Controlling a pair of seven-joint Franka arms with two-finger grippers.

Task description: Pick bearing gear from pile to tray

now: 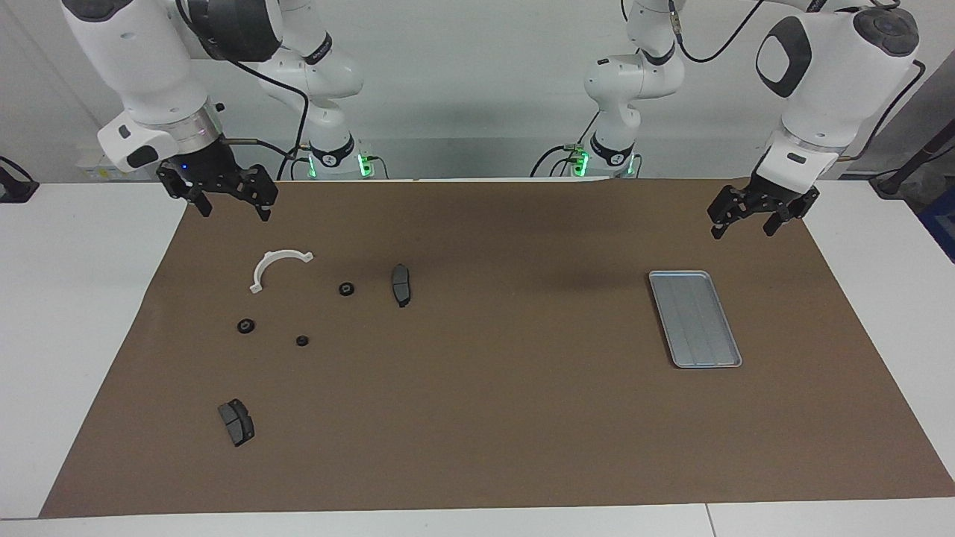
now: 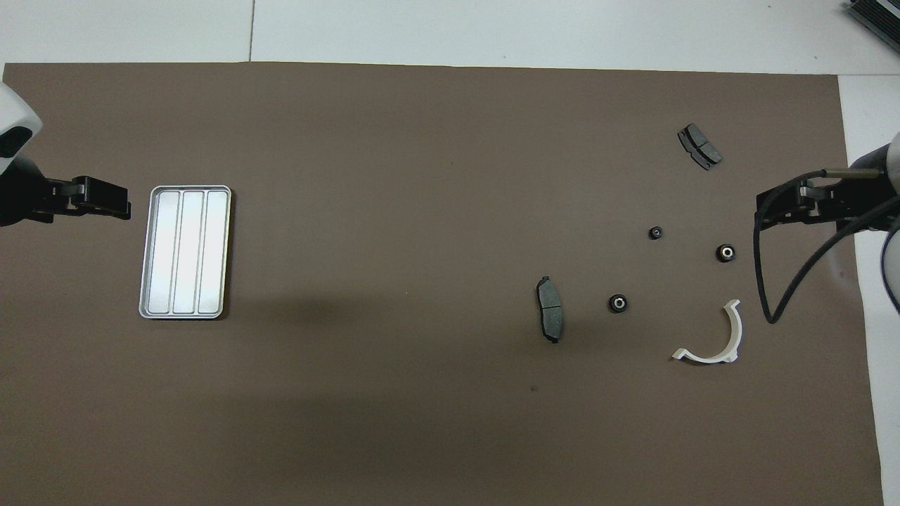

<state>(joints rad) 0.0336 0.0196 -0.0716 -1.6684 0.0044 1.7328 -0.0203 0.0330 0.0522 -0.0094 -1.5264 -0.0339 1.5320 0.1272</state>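
Now you have both arms waiting: left gripper (image 1: 753, 224) above the mat's corner at the tray's (image 1: 694, 319) one o'clock, right gripper (image 1: 227, 201) above the pile's (image 1: 298, 313) eleven o'clock, fingers apart, nothing held.

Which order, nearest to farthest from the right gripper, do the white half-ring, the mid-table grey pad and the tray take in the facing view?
1. white half-ring, at the right arm's end of the table, close to the right gripper.
2. grey pad, toward mid-table.
3. tray, at the left arm's end.
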